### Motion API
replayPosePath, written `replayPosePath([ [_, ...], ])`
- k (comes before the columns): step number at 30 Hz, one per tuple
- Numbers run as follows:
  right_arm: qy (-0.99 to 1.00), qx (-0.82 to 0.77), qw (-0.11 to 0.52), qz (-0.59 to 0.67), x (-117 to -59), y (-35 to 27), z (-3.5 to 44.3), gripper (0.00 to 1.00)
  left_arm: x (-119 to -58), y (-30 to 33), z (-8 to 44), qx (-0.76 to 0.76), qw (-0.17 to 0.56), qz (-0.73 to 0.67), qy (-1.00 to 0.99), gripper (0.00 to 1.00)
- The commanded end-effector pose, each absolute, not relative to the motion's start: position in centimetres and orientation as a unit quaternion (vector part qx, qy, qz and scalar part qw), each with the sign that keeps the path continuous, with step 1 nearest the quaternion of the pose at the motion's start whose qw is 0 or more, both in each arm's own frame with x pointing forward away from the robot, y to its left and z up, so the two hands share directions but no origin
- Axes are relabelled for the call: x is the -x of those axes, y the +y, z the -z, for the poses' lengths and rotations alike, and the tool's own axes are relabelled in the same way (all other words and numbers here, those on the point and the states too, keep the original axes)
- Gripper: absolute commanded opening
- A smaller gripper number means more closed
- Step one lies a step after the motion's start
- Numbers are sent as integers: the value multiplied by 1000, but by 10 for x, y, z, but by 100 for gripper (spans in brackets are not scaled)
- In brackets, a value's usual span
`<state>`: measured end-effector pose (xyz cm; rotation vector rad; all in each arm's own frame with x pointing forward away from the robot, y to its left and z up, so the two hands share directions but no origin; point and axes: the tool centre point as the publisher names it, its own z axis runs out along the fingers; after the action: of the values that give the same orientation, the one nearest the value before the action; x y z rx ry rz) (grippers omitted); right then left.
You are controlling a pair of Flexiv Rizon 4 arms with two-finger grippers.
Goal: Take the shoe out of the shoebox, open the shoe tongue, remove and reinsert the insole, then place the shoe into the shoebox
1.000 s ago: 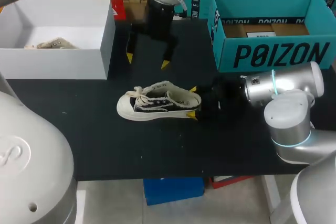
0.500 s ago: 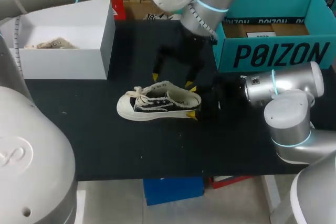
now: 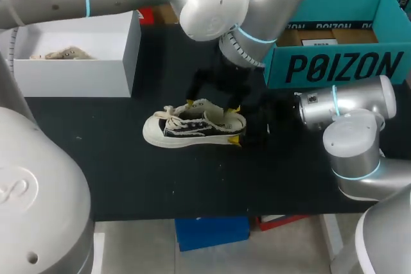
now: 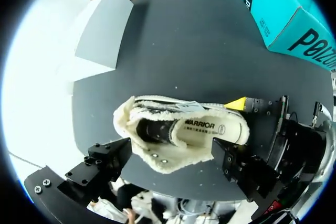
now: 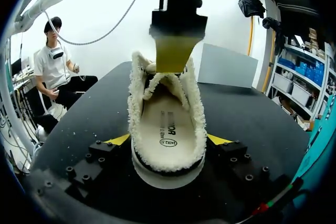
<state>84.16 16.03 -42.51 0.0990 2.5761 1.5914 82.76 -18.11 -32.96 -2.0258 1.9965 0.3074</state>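
1. Sitting far left, a white box [image 3: 122, 43] holds another pale shoe [image 3: 64, 53].
2. Mid-table, the shoe [image 3: 186, 126] rests on its sole, toe towards that box.
3. The left gripper [image 3: 210, 106] hangs over the shoe's collar, fingers spread.
4. The right gripper [image 3: 236, 124] pinches the heel from both sides.
5. Far right stands the open teal shoebox [image 3: 334, 68], apart from the shoe.

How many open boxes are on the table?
2: a white box at the table's far left, and a teal box at its far right; none seems hidden.
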Motion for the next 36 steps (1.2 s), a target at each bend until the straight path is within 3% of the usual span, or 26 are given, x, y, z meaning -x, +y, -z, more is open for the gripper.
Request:
replayPosePath([
  [1,850,-34,56,-523,-842,161,425,0,-827,-180,346,700,141,-114,691,100],
  [18,850,-34,56,-523,-842,161,425,0,-833,-175,373,678,157,-148,703,99],
  [19,850,-34,56,-523,-842,161,425,0,-834,-175,373,677,158,-149,703,86],
  [20,850,-34,56,-523,-842,161,425,0,-834,-176,373,676,159,-151,704,58],
  [22,850,-34,56,-523,-842,161,425,0,-834,-175,375,672,161,-157,705,33],
  [24,850,-34,56,-523,-842,161,425,0,-834,-175,376,670,164,-161,706,0],
  [36,850,-34,56,-523,-842,161,425,0,-831,-168,376,663,170,-172,708,0],
])
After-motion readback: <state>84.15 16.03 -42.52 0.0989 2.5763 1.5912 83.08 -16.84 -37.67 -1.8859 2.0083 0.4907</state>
